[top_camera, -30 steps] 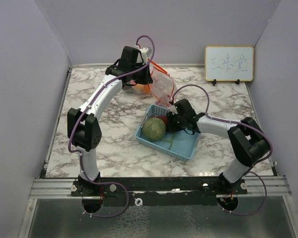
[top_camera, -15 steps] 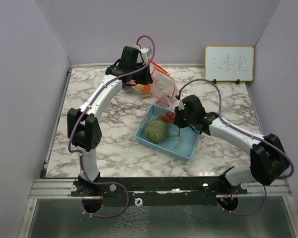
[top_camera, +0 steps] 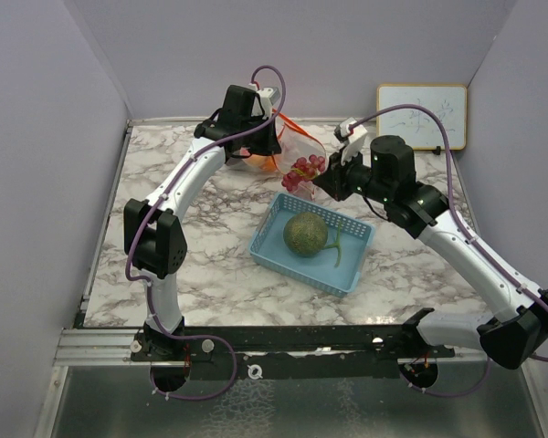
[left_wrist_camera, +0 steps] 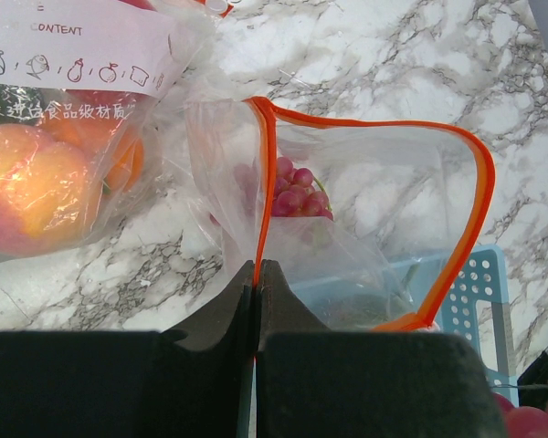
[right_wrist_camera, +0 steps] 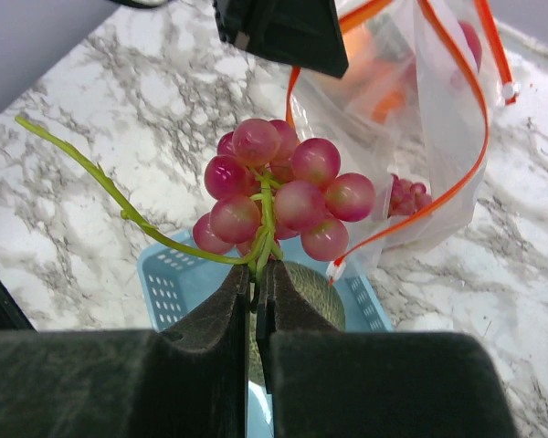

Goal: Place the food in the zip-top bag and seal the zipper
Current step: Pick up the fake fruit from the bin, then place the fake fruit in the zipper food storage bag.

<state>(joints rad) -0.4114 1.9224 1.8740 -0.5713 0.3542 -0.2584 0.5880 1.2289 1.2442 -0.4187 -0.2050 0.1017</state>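
Note:
The clear zip-top bag [top_camera: 297, 153] with an orange zipper rim lies at the back of the table, mouth held open. My left gripper [top_camera: 263, 146] is shut on its rim; the left wrist view shows the jaws [left_wrist_camera: 258, 265] pinching the orange strip. A peach and an orange [left_wrist_camera: 46, 187] sit inside another bag just left of it. My right gripper [top_camera: 327, 179] is shut on the green stem of the red grape bunch [top_camera: 301, 171] and holds it in the air beside the bag's mouth [right_wrist_camera: 429, 119]. The grapes [right_wrist_camera: 283, 192] hang just past my right gripper's fingertips [right_wrist_camera: 256, 269]. The green netted melon [top_camera: 305, 234] sits in the basket.
The light-blue basket [top_camera: 347, 266] stands mid-table, below the grapes, and also shows in the right wrist view [right_wrist_camera: 173, 283]. A whiteboard [top_camera: 421, 117] leans on the back wall at the right. Walls close in the table's left, back and right sides.
My right gripper has lifted the grape bunch out of the basket and carried it back toward the bag's mouth. The melon has shifted right in the basket. The left arm has not moved.

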